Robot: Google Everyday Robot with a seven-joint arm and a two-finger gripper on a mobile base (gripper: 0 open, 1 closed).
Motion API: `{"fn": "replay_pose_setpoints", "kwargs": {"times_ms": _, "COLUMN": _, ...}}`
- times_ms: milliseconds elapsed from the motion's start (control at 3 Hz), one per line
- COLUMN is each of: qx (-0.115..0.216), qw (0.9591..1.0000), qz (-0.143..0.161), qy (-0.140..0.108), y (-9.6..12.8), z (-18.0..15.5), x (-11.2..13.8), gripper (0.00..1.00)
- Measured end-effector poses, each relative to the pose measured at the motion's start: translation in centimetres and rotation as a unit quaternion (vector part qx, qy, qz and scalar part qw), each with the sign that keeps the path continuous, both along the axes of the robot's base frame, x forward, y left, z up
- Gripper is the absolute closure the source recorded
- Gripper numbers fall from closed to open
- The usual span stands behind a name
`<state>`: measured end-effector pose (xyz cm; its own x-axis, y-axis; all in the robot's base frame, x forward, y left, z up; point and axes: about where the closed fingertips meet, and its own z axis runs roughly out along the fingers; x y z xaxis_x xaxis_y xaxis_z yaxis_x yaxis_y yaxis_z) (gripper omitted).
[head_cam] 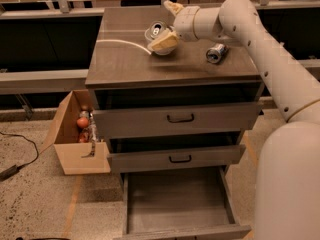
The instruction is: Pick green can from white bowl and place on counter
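The green can sits tilted in the white bowl, its silver top facing the camera, at the back middle of the counter. My gripper reaches in from the right, just right of the can and over the bowl. It is open: one cream finger points up behind the bowl and the other lies across the bowl's rim, hiding part of the bowl. The can is not gripped.
A silver-and-blue can lies on its side to the right on the counter. A thin white cord curves across the counter's left. A cardboard box with items stands on the floor at left. The bottom drawer is pulled open.
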<state>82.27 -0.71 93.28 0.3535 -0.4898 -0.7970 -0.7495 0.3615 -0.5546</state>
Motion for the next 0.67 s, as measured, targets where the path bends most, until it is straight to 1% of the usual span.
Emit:
{"fn": "replay_pose_setpoints", "kwargs": {"times_ms": 333, "qx": -0.001, "qw": 1.0000, "qz": 0.001, "qy": 0.003, "y": 0.40, "z": -0.26, "x": -0.06, "gripper": 0.41}}
{"fn": "replay_pose_setpoints", "kwargs": {"times_ms": 667, "qx": -0.005, "qw": 1.0000, "qz": -0.001, "qy": 0.008, "y": 0.34, "z": -0.59, "x": -0.43, "gripper": 0.65}}
